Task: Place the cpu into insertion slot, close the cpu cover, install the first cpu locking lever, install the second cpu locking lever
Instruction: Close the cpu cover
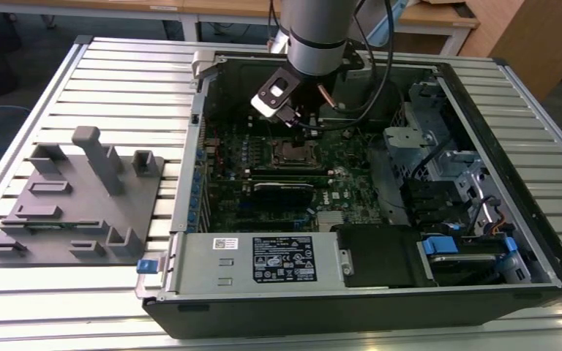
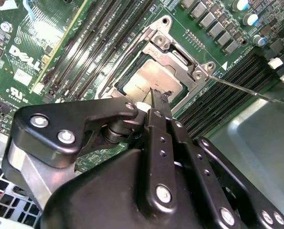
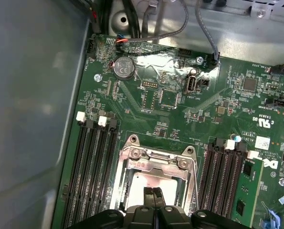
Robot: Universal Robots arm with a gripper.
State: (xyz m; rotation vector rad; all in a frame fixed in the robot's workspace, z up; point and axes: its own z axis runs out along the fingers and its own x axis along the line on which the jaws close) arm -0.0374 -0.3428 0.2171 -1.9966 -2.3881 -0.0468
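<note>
The cpu (image 2: 150, 80) lies in the insertion slot (image 1: 289, 152) on the green board, its dull silver top (image 3: 144, 180) showing through the window of the cpu cover (image 3: 153, 162). The cover's shiny frame (image 2: 176, 58) lies flat around the chip. A thin wire locking lever (image 2: 249, 90) sticks out sideways from one corner of the socket, above the memory slots. My gripper (image 2: 158, 95) is shut with nothing in it, its black tips (image 3: 153, 193) together just over the chip's edge. In the exterior view my gripper (image 1: 294, 121) hangs inside the open case, above the socket.
Black memory slots (image 3: 91, 167) flank the socket on both sides (image 3: 225, 167). The case's grey wall (image 3: 32, 95) rises close by. A power supply (image 1: 261, 259) and a drive cage with blue clips (image 1: 456, 248) fill the near end of the case. A grey fixture plate (image 1: 76, 197) lies on the slatted table.
</note>
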